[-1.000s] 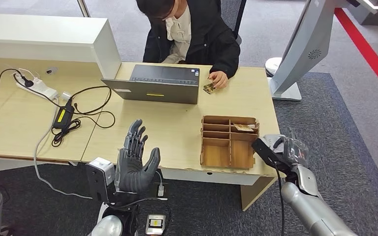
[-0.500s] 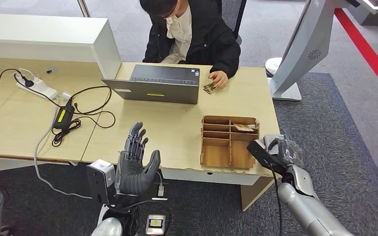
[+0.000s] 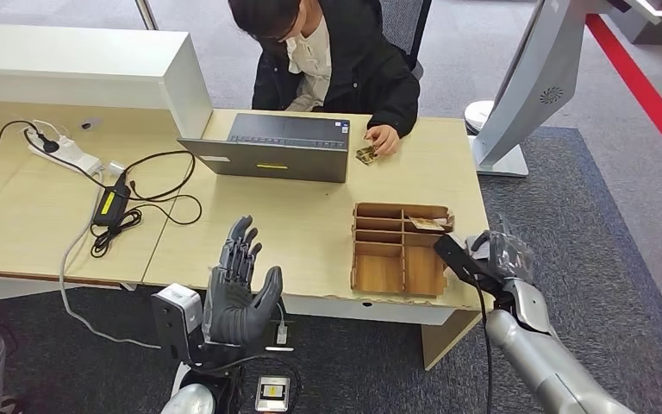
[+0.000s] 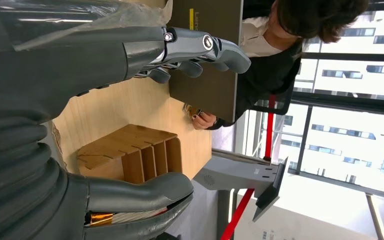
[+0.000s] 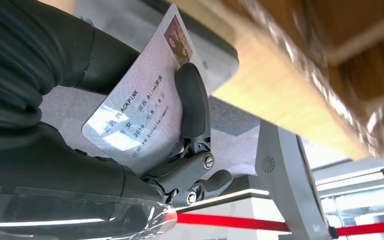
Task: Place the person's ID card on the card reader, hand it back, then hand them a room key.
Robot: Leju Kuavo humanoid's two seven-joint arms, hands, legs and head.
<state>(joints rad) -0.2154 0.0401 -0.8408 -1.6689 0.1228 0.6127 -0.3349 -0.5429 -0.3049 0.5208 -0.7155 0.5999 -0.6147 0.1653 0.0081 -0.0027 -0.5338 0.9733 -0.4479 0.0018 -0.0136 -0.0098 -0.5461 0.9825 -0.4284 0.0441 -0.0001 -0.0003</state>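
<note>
A pale wooden desk [image 3: 327,224] is seen from above, with a cardboard compartment organiser [image 3: 401,250] standing near its front right corner. That organiser is the landmark for everything that follows. Just to its right, at the desk's edge, the robot's right hand [image 3: 483,259] pinches a white ID card [image 5: 142,110] between thumb and a finger; the close view from that wrist shows printed text and a small photo on the card. Well to the organiser's left, the robot's left hand [image 3: 240,289] is raised in front of the desk, fingers spread apart, holding nothing. Beyond the organiser, a seated person [image 3: 336,60] in a dark jacket rests a hand [image 3: 384,138] on the desk with a small card [image 3: 365,154] at the fingertips, beside an open laptop [image 3: 276,147]. One card-like item [image 3: 427,224] lies in a rear compartment of the organiser; whether it is a room key cannot be told. A card reader sits at the desk's right edge, by the right hand. Judging by the card in the right hand, the task is in its ID-card stage: reading or returning remains, and the room key is not yet handed over.
</note>
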